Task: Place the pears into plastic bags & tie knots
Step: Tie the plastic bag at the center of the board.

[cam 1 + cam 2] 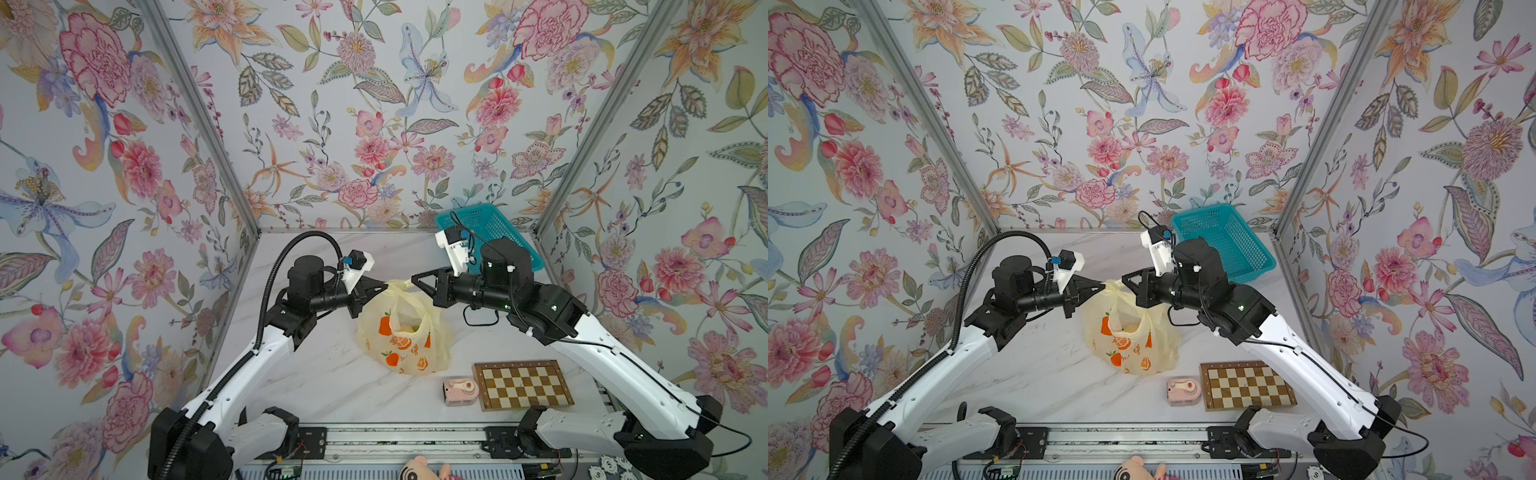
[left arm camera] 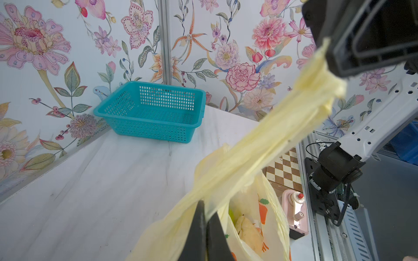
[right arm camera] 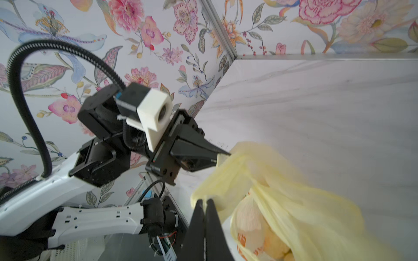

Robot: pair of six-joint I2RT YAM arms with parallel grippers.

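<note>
The bag (image 1: 401,336) sits near the middle of the table (image 1: 307,374), its belly on the surface and its top drawn up between the two arms; the pears (image 2: 247,228) lie inside it, showing as pale lumps through the thin film, and none lies loose on the table. The left gripper (image 1: 384,286) is clenched on the yellow plastic at the top of the bag; the right gripper (image 1: 414,278) is clenched on it too, just beside the left, with the tips nearly meeting above the bag's mouth. In the left wrist view a bunched handle (image 2: 267,140) runs taut from the left fingers (image 2: 196,226) up to the right gripper; whether the handles are already crossed into a knot is hard to tell, since the film bunches up there.

The bag is likely light but bottom-heavy with fruit; the film looks soft, slippery and easy to stretch, so a hard pull may thin the handle or slide it out of the jaws. The best hold seems to be on the bunched handles near their ends, where several layers give more to bite; the printed belly is too loose to grip. The pears are probably firm and round, so they may roll if the bag tips. The basket (image 1: 498,232) stands in the far right corner, well apart from the bag.
</note>
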